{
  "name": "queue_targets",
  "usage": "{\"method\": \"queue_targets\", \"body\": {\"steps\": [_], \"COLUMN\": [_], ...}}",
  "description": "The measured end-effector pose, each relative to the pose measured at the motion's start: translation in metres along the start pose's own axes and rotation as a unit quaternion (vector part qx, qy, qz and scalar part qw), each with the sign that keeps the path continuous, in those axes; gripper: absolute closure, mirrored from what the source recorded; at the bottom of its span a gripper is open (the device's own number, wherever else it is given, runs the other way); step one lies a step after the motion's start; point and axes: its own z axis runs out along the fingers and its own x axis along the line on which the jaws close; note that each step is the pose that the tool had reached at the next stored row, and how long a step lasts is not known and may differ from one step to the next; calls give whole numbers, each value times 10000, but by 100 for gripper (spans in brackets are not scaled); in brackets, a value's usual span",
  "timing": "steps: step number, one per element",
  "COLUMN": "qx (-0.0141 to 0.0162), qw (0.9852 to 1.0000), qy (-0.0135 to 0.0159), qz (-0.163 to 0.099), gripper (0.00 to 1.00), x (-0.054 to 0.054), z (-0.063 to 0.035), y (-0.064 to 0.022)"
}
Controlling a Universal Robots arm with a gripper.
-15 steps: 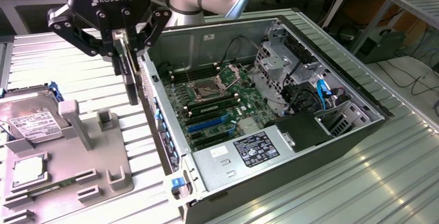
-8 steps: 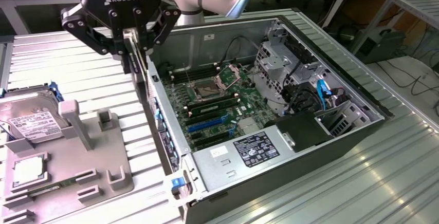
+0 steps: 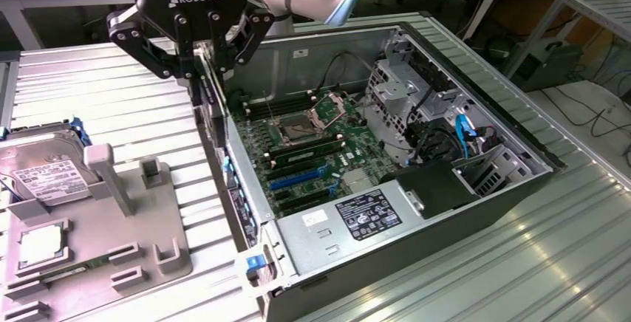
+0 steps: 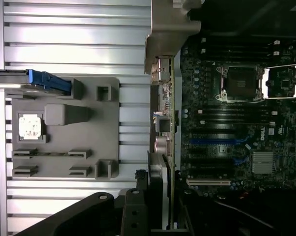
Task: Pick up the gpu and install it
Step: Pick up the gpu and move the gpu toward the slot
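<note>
Green board edge and black cooler are what I have pinched. My gripper [image 3: 205, 71] is closed narrow on the gpu [image 3: 209, 100], holding it by its upper edge so the card hangs upright and edge-on below my fingers [image 4: 133, 211].

The card is over the long wall of the open computer case [image 3: 444, 241] on the exterior view's left. That puts it right along the side of the case that faces the grey holder tray [image 3: 148, 226]. Its lower end reaches down to that wall's rim. I cannot tell whether it touches the metal there.

In the wrist view the card runs just beside the edge of the motherboard [image 3: 326, 152], and its silver bracket [image 4: 170, 29] is at the end away from my fingers. The blue expansion slots [image 4: 216, 141] and a white slot [image 4: 209, 182] lie just inside the case next to it, and the card is not seated in any of them.

The case lies on its side on the slatted metal table [image 3: 552, 263]. Near the middle of the board the processor socket [image 3: 295, 126] stands open. The power supply [image 3: 365, 215], with its white label, fills the case corner nearest the exterior camera.

The tray sits on the table just beside the case. A hard drive [image 3: 44, 170] is at the tray's far end, a square processor chip [image 3: 41, 244] lies flat in its pocket, and a long narrow memory stick [image 3: 74, 269] rests in the clips near the tray's near edge.
</note>
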Motion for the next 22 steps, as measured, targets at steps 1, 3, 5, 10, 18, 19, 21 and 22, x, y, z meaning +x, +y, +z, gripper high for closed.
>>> {"method": "queue_targets", "body": {"steps": [1, 3, 5, 10, 18, 19, 21, 22], "qx": [0, 1, 2, 2, 2, 2, 2, 2], "qw": [10000, 10000, 10000, 10000, 10000, 10000, 10000, 10000], "qy": [0, -1, -2, -2, -2, -2, -2, -2], "qz": [15, 58, 92, 95, 97, 97, 98, 98], "gripper": [72, 72, 72, 72, 72, 72, 72, 72], "x": [-13, -33, -59, -157, -330, -349, -390, -411], "z": [2, 6, 8, 10, 14, 15, 15, 16], "y": [0, -1, -1, -3, -5, -5, -6, -7]}}
